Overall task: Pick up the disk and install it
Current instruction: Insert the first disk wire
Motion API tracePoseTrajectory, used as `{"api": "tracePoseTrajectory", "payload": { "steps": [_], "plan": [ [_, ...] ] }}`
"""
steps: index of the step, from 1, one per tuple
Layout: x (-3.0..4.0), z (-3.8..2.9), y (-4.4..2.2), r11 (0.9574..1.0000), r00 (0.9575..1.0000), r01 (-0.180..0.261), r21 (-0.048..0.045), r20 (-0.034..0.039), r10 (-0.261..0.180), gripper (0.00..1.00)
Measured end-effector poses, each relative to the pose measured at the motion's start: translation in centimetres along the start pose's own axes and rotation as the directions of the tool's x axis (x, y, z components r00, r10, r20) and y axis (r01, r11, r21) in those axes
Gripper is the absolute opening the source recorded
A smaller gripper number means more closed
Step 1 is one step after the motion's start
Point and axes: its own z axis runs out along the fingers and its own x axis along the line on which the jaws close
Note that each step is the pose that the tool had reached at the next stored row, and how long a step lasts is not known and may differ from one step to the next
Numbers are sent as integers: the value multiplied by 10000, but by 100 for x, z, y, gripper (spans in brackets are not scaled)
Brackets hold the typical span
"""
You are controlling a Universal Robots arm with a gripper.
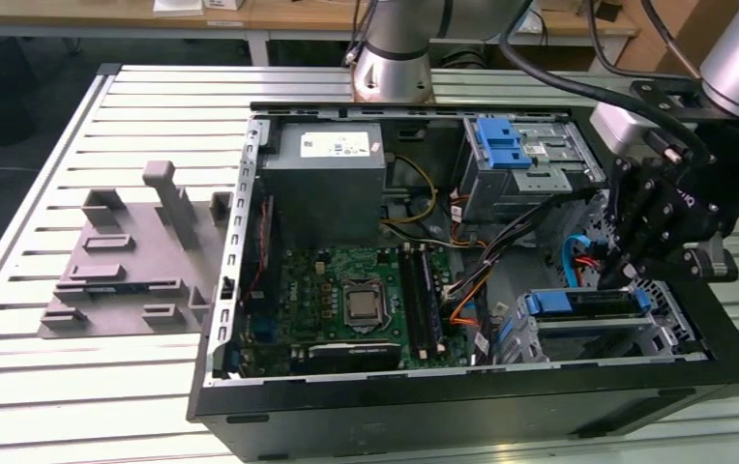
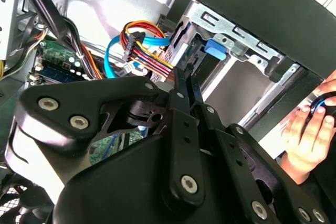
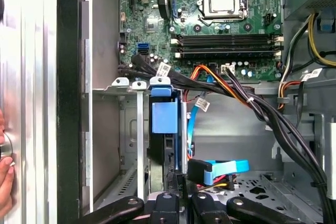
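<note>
— Where do the fingers (image 1: 625, 280) stand right now?

— Inside the open computer case (image 1: 473, 406), lowered into the corner by the drive cage (image 1: 673, 329). In the second wrist view the two fingertips (image 2: 188, 74) are pressed together into one thin blade, with nothing caught between them.

— And the disk?

— The disk (image 3: 164, 129) sits on edge in the drive cage (image 3: 126, 129), directly ahead of the fingertips in the first wrist view, its blue carrier tab facing out. In the exterior view its blue carrier (image 1: 578, 303) shows just beside the fingers, slotted into the cage.

— Anything close to it?

— A blue data cable (image 3: 223, 169) lies right beside the fingers, and a bundle of black, orange and yellow wires (image 3: 231, 85) runs past beyond the disk toward the motherboard (image 3: 210, 19).

— Anyone nearby?

— A person's hand (image 2: 310, 135) rests outside the case wall, well apart from the fingers. The case lies on a slatted metal surface (image 1: 99, 387).
</note>
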Motion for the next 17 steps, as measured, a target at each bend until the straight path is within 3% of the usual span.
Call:
{"api": "tracePoseTrajectory", "payload": {
  "steps": [3, 9, 14, 17],
  "plan": [
    [24, 20, -4, 10000, 10000, -24, -2, 24, 24, 16],
    [33, 44, -29, 10000, 9999, -74, -36, 138, 74, 16],
    [35, 56, -42, 9998, 9997, -163, -80, 167, 164, 16],
    [37, 61, -43, 9997, 9994, -233, -106, 249, 236, 16]
  ]
}}
